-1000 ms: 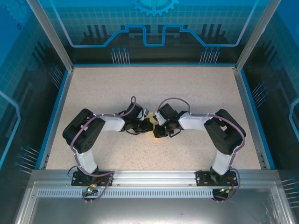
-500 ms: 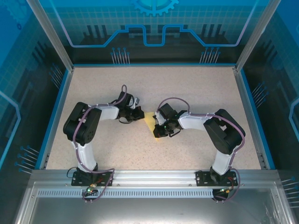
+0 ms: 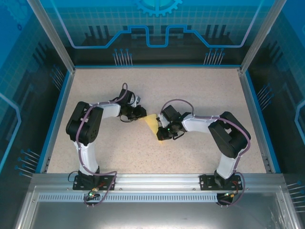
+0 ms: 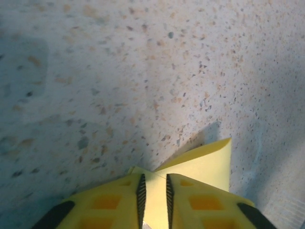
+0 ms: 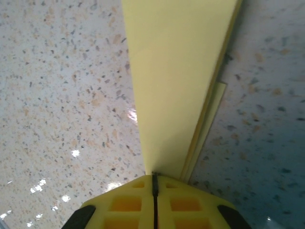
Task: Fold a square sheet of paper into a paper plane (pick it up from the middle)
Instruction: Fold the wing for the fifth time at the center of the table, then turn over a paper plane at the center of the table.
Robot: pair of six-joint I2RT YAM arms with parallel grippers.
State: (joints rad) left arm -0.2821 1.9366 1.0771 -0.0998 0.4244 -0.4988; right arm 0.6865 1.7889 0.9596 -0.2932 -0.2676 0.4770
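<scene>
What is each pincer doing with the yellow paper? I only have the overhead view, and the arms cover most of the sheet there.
Observer: On the right wrist camera, the right pincer is shut on the paper, which runs straight out from its tips.
Operator: Is that a single flat sheet?
Observer: No, it is folded. Stacked layer edges run along its right side in that view.
Operator: And the left pincer?
Observer: On the left wrist camera, the left pincer has its fingers slightly apart, with paper showing in the gap between them.
</scene>
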